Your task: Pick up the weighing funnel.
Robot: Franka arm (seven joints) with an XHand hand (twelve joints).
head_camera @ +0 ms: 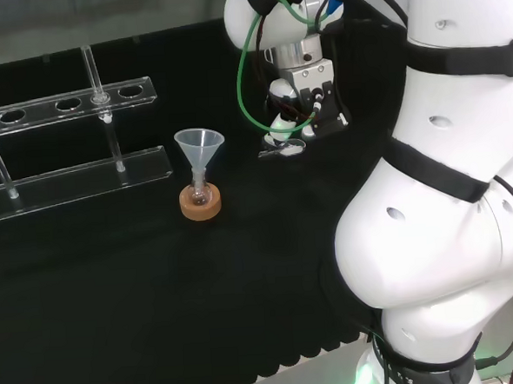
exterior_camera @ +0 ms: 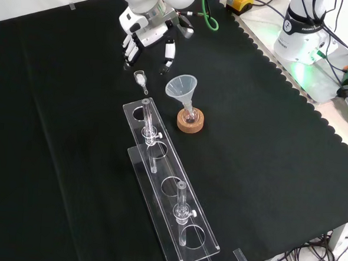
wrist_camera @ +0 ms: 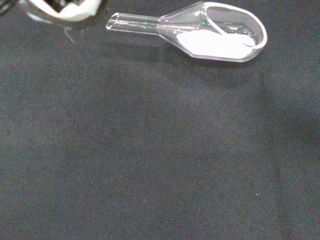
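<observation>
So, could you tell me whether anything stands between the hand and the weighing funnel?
Nothing visible does: the hand hangs open close by the weighing funnel, with bare cloth between; the funnel stands aside.

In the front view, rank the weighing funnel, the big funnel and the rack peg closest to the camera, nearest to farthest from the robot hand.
1. Weighing funnel, lying just below the robot hand.
2. Funnel, lower right of the hand, standing over the cork ring.
3. Rack peg, far down near the view's bottom.

front view | weighing funnel (exterior_camera: 141, 79) left of funnel (exterior_camera: 182, 86) — rack (exterior_camera: 163, 168) nearer
</observation>
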